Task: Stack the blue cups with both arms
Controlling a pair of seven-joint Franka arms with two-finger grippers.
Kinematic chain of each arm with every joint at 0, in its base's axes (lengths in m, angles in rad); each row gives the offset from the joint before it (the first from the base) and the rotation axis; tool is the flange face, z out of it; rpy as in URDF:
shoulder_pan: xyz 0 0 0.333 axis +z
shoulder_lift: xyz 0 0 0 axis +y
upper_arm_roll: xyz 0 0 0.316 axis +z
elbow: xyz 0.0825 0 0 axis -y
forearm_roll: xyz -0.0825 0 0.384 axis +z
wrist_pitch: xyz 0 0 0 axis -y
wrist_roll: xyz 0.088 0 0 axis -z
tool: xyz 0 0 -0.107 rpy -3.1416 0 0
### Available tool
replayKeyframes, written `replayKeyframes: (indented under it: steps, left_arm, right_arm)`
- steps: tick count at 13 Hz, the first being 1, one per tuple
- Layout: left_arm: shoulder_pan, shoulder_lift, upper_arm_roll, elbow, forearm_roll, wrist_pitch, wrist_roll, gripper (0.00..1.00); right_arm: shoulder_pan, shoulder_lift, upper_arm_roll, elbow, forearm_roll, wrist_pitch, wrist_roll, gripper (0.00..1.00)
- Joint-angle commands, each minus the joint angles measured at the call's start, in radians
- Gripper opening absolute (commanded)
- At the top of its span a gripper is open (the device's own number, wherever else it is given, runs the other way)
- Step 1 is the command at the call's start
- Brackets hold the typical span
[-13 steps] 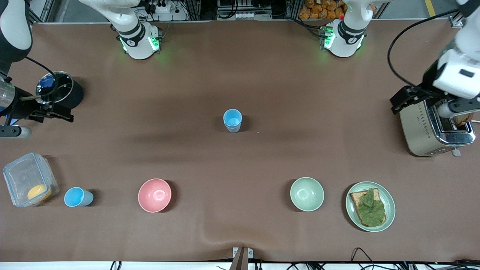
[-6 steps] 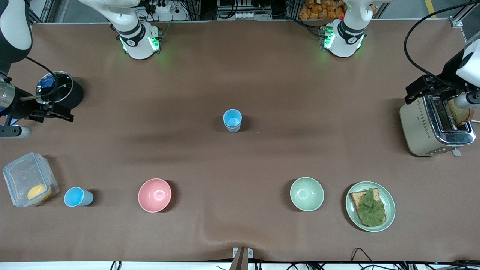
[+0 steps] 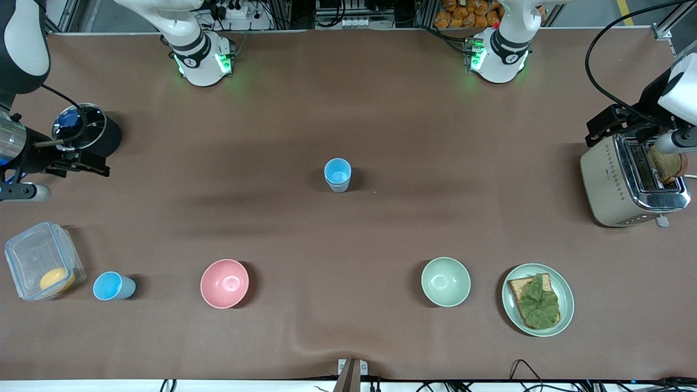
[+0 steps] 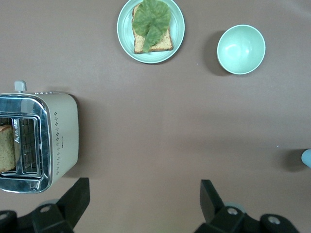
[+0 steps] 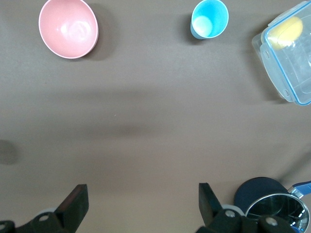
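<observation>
One blue cup (image 3: 337, 174) stands upright in the middle of the table; its edge shows in the left wrist view (image 4: 307, 158). A second blue cup (image 3: 112, 286) stands near the front camera at the right arm's end, beside a clear box; it also shows in the right wrist view (image 5: 209, 19). My right gripper (image 3: 79, 163) is open and empty, up over the table beside a black pot. My left gripper (image 3: 612, 126) is open and empty, up by the toaster. Both wrist views show the open, empty grippers, the left (image 4: 144, 199) and the right (image 5: 143, 199).
A pink bowl (image 3: 224, 283) and a pale green bowl (image 3: 445, 281) stand near the front camera. A plate with toast and lettuce (image 3: 538, 299) and a toaster (image 3: 626, 182) are at the left arm's end. A clear box (image 3: 41, 260) and a black pot (image 3: 90, 130) are at the right arm's end.
My left gripper has shifted a little toward the table's end. My right gripper has barely moved. The cups have not moved.
</observation>
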Motion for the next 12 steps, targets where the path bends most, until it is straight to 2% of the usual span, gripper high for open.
replayKeyframes:
  steps: [1, 12]
  left_arm:
    - [0.000, -0.022, 0.010, -0.014, -0.025, -0.010, 0.026, 1.00]
    - [-0.009, -0.021, 0.007, -0.007, -0.019, -0.009, 0.020, 1.00]
  right_arm:
    - [-0.002, -0.030, 0.000, -0.032, -0.013, 0.006, -0.009, 1.00]
    - [0.005, -0.030, 0.003, -0.032, -0.007, 0.006, -0.009, 1.00]
